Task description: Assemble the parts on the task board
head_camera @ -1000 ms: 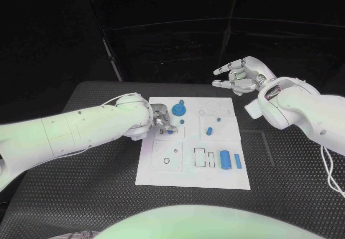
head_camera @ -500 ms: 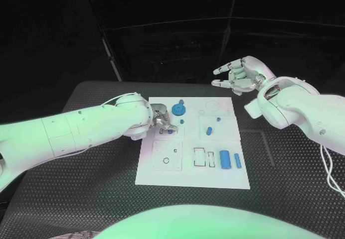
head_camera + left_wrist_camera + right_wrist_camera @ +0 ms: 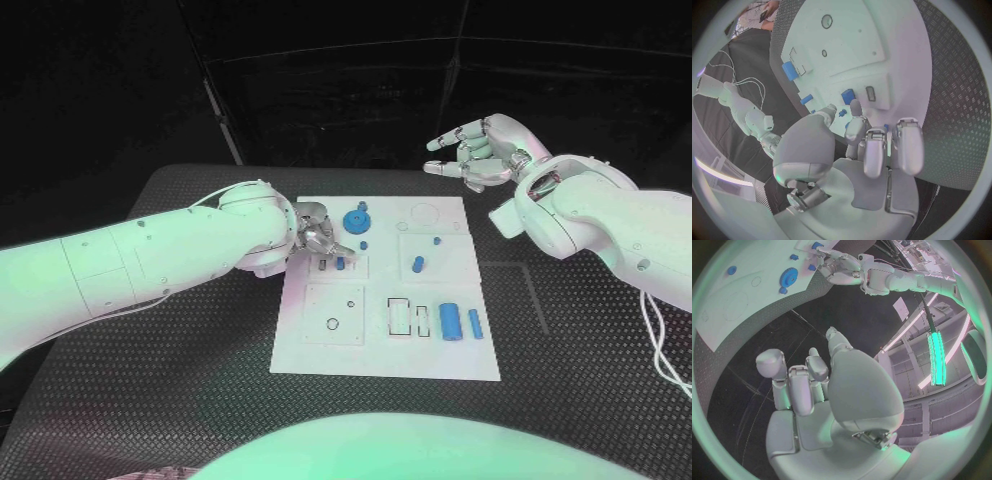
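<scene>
On the black desk [image 3: 173, 400] lies the white task board [image 3: 389, 355], with a round blue part [image 3: 358, 221] near its far edge, a small blue peg [image 3: 420, 264] mid-board, and two blue bars [image 3: 451, 320] side by side toward its right side. Left hand [image 3: 315, 238] hovers over the board's left upper pocket, fingers loosely curled with nothing visibly held, next to a small blue piece [image 3: 847, 96]. Right hand [image 3: 480, 152] hangs off the board past its far right corner, fingers curled and empty.
</scene>
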Controlling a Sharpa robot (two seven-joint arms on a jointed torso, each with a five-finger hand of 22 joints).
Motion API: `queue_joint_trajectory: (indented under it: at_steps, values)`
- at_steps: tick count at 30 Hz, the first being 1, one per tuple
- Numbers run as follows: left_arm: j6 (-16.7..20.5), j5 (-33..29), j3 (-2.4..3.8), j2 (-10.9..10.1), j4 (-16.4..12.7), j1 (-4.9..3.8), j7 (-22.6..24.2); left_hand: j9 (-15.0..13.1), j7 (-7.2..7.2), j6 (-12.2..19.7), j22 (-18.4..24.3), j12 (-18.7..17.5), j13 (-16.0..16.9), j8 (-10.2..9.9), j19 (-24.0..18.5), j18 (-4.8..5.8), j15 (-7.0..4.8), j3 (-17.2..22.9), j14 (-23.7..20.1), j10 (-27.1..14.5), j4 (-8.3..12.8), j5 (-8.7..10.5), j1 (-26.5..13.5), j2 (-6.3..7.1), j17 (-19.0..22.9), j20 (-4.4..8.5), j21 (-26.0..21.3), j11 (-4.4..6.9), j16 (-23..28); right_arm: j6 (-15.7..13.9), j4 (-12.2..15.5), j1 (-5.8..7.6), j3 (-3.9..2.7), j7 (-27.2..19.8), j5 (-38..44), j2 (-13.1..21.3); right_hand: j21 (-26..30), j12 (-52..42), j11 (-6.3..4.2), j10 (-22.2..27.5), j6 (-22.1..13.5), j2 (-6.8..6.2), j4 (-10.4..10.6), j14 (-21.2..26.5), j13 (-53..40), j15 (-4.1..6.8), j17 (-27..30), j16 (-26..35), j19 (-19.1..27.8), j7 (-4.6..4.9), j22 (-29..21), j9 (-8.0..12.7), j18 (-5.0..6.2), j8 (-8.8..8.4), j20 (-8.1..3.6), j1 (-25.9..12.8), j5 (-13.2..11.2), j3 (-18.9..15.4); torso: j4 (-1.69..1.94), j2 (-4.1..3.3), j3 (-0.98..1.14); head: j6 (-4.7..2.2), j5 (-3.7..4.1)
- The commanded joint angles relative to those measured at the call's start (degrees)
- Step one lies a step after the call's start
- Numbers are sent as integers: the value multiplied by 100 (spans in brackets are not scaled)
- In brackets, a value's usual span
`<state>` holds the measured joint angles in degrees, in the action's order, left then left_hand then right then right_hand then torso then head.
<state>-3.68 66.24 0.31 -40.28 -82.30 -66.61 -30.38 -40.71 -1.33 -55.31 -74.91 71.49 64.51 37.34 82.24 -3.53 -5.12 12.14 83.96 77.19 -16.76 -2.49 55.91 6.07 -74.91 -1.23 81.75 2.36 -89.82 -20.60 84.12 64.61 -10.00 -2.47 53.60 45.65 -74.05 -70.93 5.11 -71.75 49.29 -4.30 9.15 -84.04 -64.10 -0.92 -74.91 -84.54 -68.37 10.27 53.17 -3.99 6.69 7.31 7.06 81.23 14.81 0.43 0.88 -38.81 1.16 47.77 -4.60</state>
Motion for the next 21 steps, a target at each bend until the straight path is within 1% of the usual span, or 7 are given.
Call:
queue_joint_trajectory:
  at_steps: [1,5,8,11,14,16,21]
  values:
    - [-39,35,40,-30,-36,-74,-35,-15,1,49,-196,13,-11,-18,-10,43,-36,-109,604,-15,-1,-22,-73,-14,-1509,26,-17,5,-18,38,-8,12,-4,-66,-63,-23,32,37,-2,47,5,14,8,-287,9,22,-193,19,32,-15,-7,8,41,34,-10,-58,31,-45,-14,-7,7,-16,-20]
    - [-103,36,83,-75,-68,-166,-37,-28,-2,64,-173,0,-31,-21,-25,38,-34,-215,604,-32,-1,-22,-99,-49,-1509,26,-36,3,-18,54,-22,12,-4,-63,-98,-41,33,33,-2,44,4,16,13,-287,5,21,-192,20,32,-15,-7,8,41,35,-10,-67,32,-51,-8,-11,10,-22,-10]
    - [-256,36,153,-104,-63,-216,-40,-30,-17,111,-111,-46,-89,-49,-64,24,-27,-300,604,-78,4,-23,-81,-101,-1509,21,-81,-8,-18,59,-38,12,-4,-61,-108,-45,33,33,-2,44,4,16,13,-287,5,21,-192,20,32,-15,-7,8,41,35,-10,-67,32,-51,1,-7,3,-27,7]
    - [-522,35,217,-111,29,-282,-44,72,-116,362,81,-271,-363,-278,-190,-16,34,-415,604,-289,22,-24,125,-196,-1509,-18,-226,-99,-18,63,-57,12,-4,-60,-114,-47,33,33,-2,44,4,16,13,-287,5,21,-192,20,32,-15,-7,8,41,35,-10,-67,32,-51,7,-4,4,-37,15]
    - [-706,15,253,-45,293,-393,-36,303,-276,645,268,-493,-628,-646,-317,-51,147,-512,604,-502,25,-24,320,-250,-1509,-92,-372,-229,-18,66,-78,11,-4,-61,-116,-56,33,33,-2,44,4,16,13,-287,5,21,-192,20,32,-15,-7,8,41,35,-10,-67,32,-51,4,-2,6,-51,17]
    - [-771,-10,265,46,542,-474,-22,485,-361,666,317,-565,-720,-855,-355,-58,215,-620,604,-583,14,-31,429,-290,-1509,-167,-422,-306,-18,68,-88,11,-4,-62,-118,-63,33,33,-2,44,4,16,13,-287,5,21,-192,20,32,-15,-7,8,41,35,-10,-67,32,-51,-4,-3,9,-59,14]
    - [-945,-100,278,320,1153,-595,-2,686,-384,553,309,-531,-702,-1020,-350,-69,251,-806,604,-568,9,-19,478,-325,-1509,-223,-431,-341,-18,76,-108,11,-4,-60,-119,-83,33,33,-2,44,4,16,13,-287,5,21,-192,20,32,-15,-7,8,41,35,-10,-67,32,-51,-21,-13,13,-104,0]
